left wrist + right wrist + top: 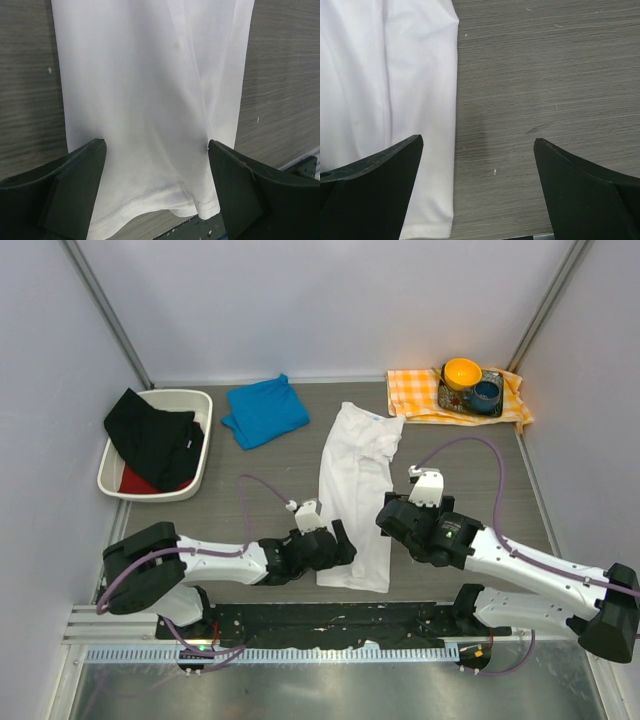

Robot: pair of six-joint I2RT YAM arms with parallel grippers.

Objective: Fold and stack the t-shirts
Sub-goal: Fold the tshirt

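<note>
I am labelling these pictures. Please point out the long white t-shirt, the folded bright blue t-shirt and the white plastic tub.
long white t-shirt (355, 495): top view, middle of its body.
folded bright blue t-shirt (266, 411): top view, its centre.
white plastic tub (178, 393): top view, far rim.

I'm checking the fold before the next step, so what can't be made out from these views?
- Top view: whether the left gripper touches the white t-shirt; its own body blocks the contact.
- Left wrist view: the hem is partly behind the fingers and cut by the bottom edge.
- Top view: the red cloth in the bin is mostly covered by a black garment.
</note>
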